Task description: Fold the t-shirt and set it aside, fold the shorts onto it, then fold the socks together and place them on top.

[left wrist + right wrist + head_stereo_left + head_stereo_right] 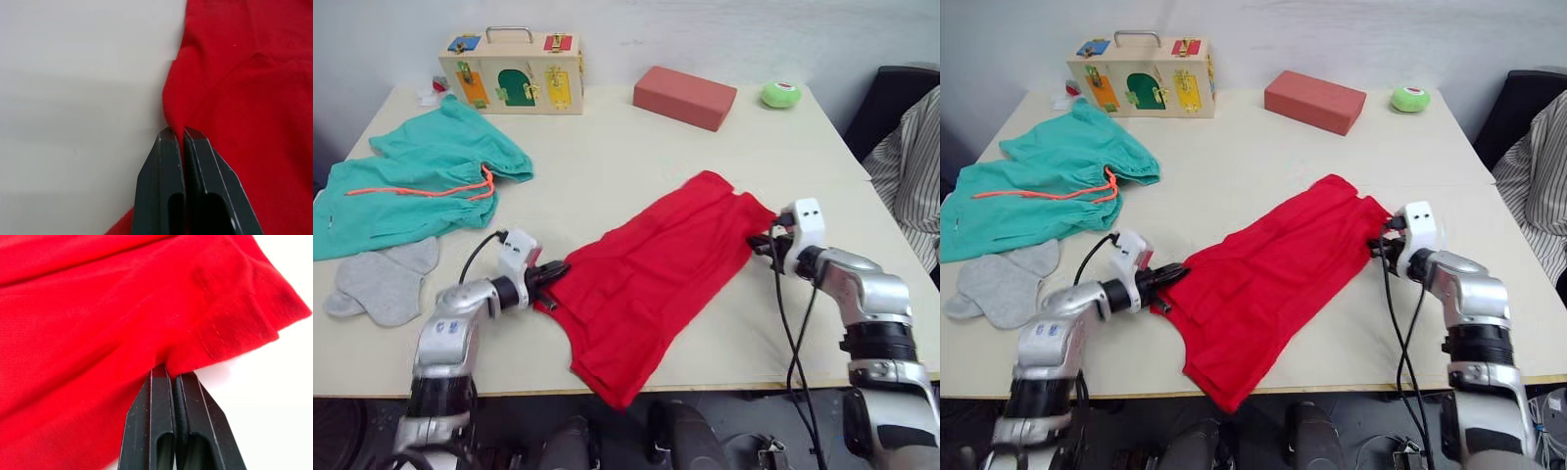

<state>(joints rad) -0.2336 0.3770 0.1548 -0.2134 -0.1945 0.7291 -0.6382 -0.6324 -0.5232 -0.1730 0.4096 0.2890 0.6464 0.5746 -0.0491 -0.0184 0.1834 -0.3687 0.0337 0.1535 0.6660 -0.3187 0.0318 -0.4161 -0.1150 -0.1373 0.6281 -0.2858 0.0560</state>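
- While the t-shirt (651,269) lies spread on the counter (607,166), its long axis runs diagonally from the near edge, where one end hangs slightly over, up toward my right and farther back.
- My left end effector (551,276) is clamped on the shirt's left edge, fingers (166,186) pressed together with red cloth pinched between them.
- My right end effector (762,238) is clamped on the opposite edge, near a stitched hem, fingers (154,421) closed on a fold of fabric.
- On my far left the shorts (421,181) lie crumpled, orange drawstring across the waistband, well apart from the shirt.
- Just in front of the shorts, the socks (384,284) lie flat and overlapping, beside my left arm.
- At the back edge stands a wooden latch box (514,73) with a metal handle; whether anything is inside it I cannot tell.
- Next to it sits a red-brown block (685,96), and farther right a small green ball-like thing (781,94).
- Someone's striped sleeve (906,181) shows at the far right, off the counter.
- Nothing lies between my end effectors except the shirt itself.
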